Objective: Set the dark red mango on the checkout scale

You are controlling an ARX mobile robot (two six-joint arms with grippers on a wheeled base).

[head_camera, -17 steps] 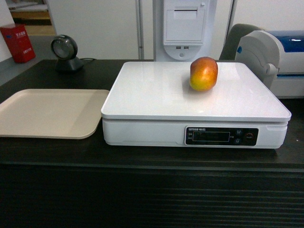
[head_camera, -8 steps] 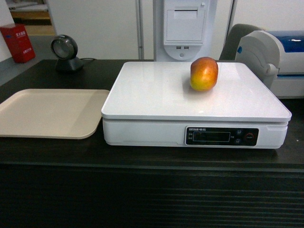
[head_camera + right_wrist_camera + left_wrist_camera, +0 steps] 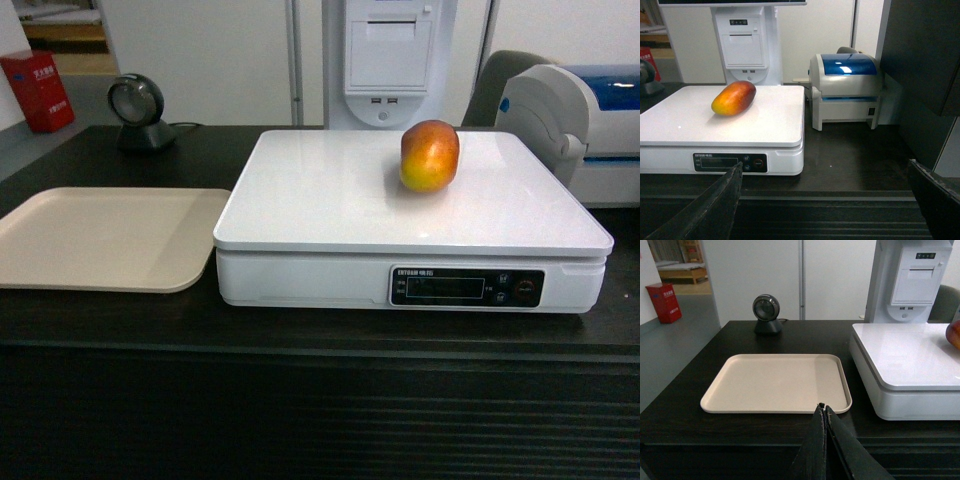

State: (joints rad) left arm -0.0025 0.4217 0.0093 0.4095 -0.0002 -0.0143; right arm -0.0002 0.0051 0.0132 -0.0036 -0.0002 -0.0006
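Nothing has shifted since the earlier head frames apart from a very slight settling of the dark red mango (image 3: 430, 155), which sits in the same spot on the scale (image 3: 330, 200), toward the upper right of the platform in the head view. It lies on its side, red-orange on top and yellow below, with nothing touching it. In the right wrist view the fruit rests near the middle of the visible white platform, above the dark display strip (image 3: 730, 162). The scale stands on the checkout (image 3: 300, 420), a dark bench with a ribbed front panel.

Left end effector (image 3: 824, 407): its 2 dark fingers are pressed together with nothing between them, at the bottom centre of the left wrist view, near the front edge of the beige tray (image 3: 740, 385). Right end effector (image 3: 825, 175): its fingers stand wide apart at the lower corners of the right wrist view, holding nothing.

At upper left in the head view a round black barcode scanner (image 3: 137, 110) stands behind the tray. A white and blue label printer (image 3: 845, 87) sits just right of the scale, and a white receipt terminal (image 3: 388, 60) rises behind it.
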